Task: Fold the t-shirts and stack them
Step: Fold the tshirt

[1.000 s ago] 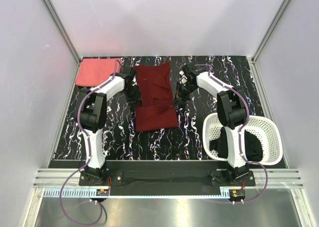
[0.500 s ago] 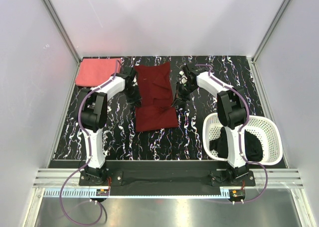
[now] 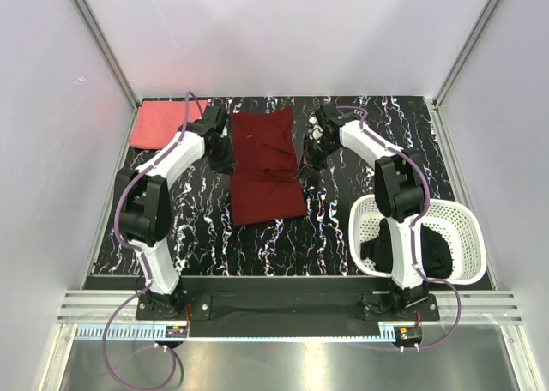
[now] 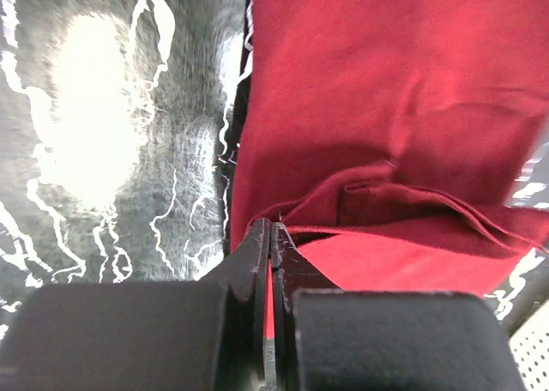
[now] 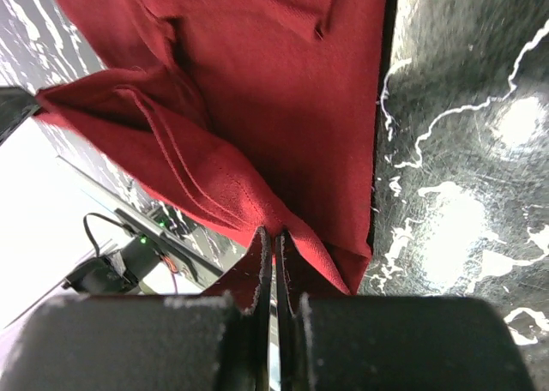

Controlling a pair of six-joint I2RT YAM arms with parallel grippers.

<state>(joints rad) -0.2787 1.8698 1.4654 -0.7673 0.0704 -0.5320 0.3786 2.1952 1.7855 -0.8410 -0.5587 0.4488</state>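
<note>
The dark maroon t-shirt (image 3: 266, 164) lies partly folded in the middle of the table. My left gripper (image 3: 228, 163) (image 4: 272, 226) is shut on its left edge, with red cloth showing between the closed fingers. My right gripper (image 3: 302, 170) (image 5: 274, 233) is shut on its right edge, and the cloth rises in a pinched fold from the tips. The coral pink t-shirt (image 3: 165, 123) lies folded at the far left corner. In the basket lies the black t-shirt (image 3: 429, 254), partly hidden by the right arm.
The white lattice basket (image 3: 467, 224) stands at the near right, beside the right arm's base. The black marbled tabletop (image 3: 257, 245) runs to metal frame rails at its left and right edges.
The left gripper has closed on the maroon shirt's left edge and its arm has swung outward. The shirt's wrinkled middle has pulled flatter. The right gripper has kept its grip.
</note>
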